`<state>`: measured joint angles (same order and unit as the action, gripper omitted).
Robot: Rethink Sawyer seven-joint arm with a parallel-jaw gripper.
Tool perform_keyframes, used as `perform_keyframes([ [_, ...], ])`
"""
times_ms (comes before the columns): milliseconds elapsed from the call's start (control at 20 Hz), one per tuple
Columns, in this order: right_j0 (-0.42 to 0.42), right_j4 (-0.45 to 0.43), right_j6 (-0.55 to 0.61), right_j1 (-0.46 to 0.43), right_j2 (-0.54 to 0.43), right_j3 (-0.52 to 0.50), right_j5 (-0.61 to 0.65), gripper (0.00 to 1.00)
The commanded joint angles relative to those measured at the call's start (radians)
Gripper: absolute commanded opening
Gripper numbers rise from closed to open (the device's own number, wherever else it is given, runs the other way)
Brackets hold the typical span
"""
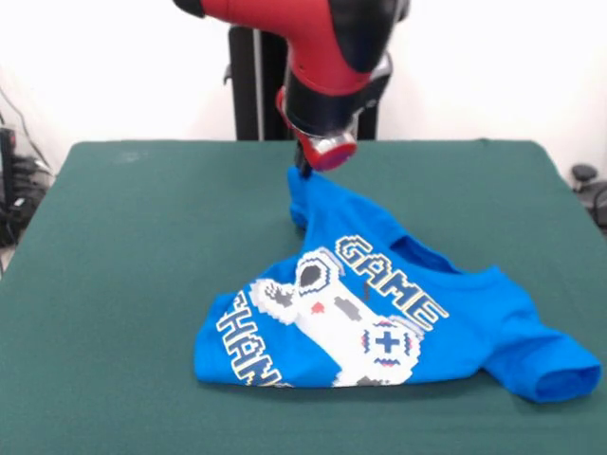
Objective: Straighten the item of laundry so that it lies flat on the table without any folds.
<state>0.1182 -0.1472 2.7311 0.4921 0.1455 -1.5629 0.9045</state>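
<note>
The item of laundry, a bright blue T-shirt with a white game controller print and "GAME" lettering, lies print-up on the table. Its bottom part is folded under along the near edge, cutting off the lower lettering. One sleeve sticks out at the right. A far corner of the shirt is lifted into a peak. My gripper hangs from the red arm right at the top of that peak, shut on the cloth.
The dark green table top spreads wide on all sides of the shirt. Dark cables and gear sit off the left table edge, and a black object off the right edge.
</note>
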Motion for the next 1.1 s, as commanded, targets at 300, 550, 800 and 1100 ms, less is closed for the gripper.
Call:
perform_keyframes([
  [300, 0.009, -0.044, -0.108, -0.018, -0.095, -0.149, 0.071, 0.00],
  [550, 0.028, -0.057, -0.140, 0.040, -0.098, -0.248, 0.043, 0.00],
  [800, 0.033, -0.055, -0.162, 0.149, -0.098, -0.357, 0.087, 0.00],
  [1100, 0.075, -0.088, -0.222, 0.280, -0.086, -0.454, 0.133, 0.00],
])
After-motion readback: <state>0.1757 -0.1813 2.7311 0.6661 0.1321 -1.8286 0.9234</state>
